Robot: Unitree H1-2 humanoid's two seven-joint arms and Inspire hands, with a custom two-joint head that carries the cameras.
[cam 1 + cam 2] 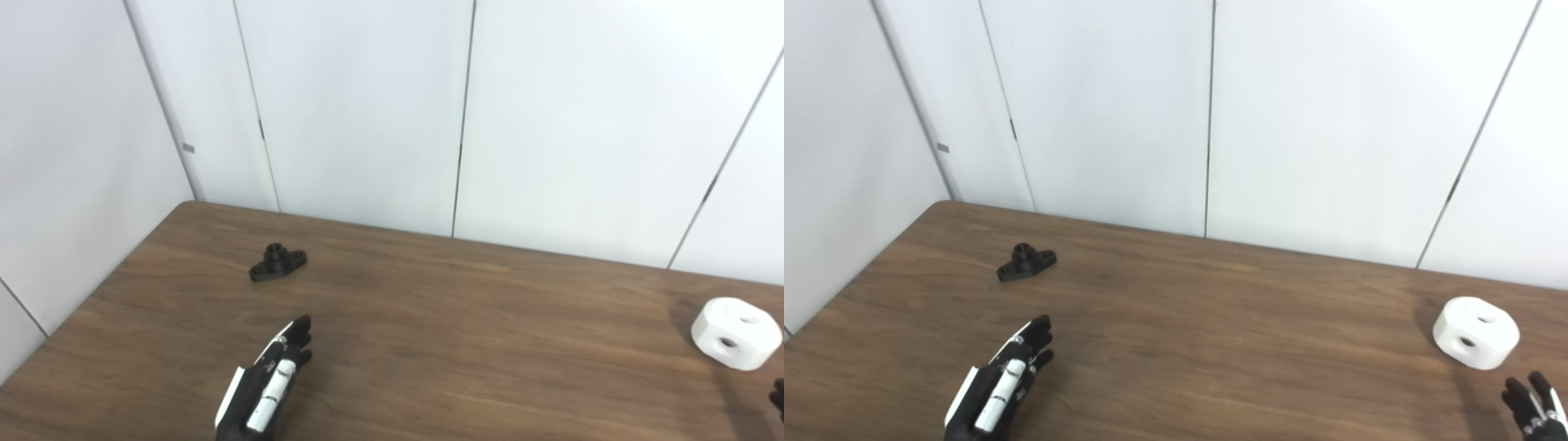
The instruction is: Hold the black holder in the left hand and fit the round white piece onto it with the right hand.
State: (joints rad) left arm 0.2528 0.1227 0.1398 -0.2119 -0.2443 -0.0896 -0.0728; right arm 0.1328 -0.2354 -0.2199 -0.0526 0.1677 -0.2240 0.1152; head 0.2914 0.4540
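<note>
Your left hand (998, 383) hovers over the table (429, 318), fingers straight and empty, near the black holder (278, 262) lying flat. Your right hand (1534, 407), seemingly spread, sits just beside the white piece (1476, 332). No readable writing shows.

Wooden table (429, 343) bears black holder (277, 262), white piece (736, 332).

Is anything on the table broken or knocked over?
No, nothing looks wrong. The black holder sits flat on the wooden table, and the round white piece rests whole on the far right. The left hand and right hand hold nothing.
</note>
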